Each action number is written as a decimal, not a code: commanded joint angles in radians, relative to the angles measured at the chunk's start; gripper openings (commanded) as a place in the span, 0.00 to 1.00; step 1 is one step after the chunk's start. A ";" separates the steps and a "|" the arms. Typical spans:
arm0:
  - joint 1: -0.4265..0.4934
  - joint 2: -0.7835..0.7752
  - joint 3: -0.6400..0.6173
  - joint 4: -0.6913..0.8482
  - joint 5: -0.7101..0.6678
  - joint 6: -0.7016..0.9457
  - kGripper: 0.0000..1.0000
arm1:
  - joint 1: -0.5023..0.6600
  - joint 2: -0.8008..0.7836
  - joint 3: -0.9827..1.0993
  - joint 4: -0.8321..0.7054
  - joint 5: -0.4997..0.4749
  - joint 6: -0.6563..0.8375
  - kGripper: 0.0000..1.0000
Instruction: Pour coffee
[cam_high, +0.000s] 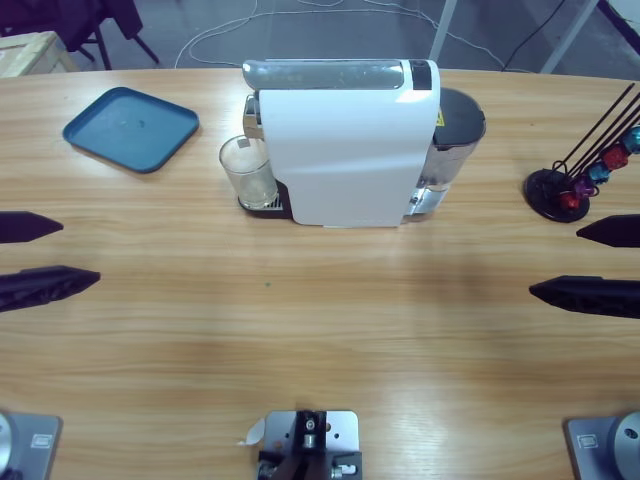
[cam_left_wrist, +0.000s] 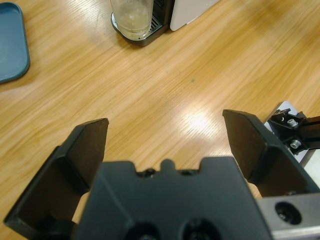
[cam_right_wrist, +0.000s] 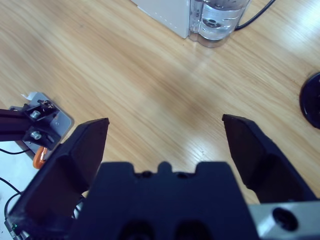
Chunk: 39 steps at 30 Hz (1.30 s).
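Both grippers hover over bare table (cam_high: 330, 320), jaws spread wide and empty: left gripper (cam_high: 40, 257) at the left edge, right gripper (cam_high: 590, 262) at the right. Coffee (cam_high: 256, 192) lies thin in the glass (cam_high: 247, 170) on the white machine's (cam_high: 345, 140) drip tray. Blue tray (cam_high: 130, 127) sits far left, capsule stand (cam_high: 575, 185) far right.

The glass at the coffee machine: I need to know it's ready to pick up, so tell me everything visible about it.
The glass is a clear, straight-sided tumbler standing upright on the drip tray at the white coffee machine, under its spout. A thin pale layer of coffee lies at its bottom. Nothing else touches it; both tools are well away.
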 joint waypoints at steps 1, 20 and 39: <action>-0.012 -0.004 0.027 -0.002 -0.012 0.001 1.00 | 0.009 0.029 0.003 0.012 -0.018 -0.010 1.00; 0.112 0.185 -0.129 0.001 -0.107 0.294 1.00 | 0.009 0.033 0.001 0.012 -0.021 -0.007 1.00; 0.198 0.700 -0.251 -0.340 -0.319 0.616 1.00 | -0.033 0.141 -0.036 0.038 -0.012 -0.010 1.00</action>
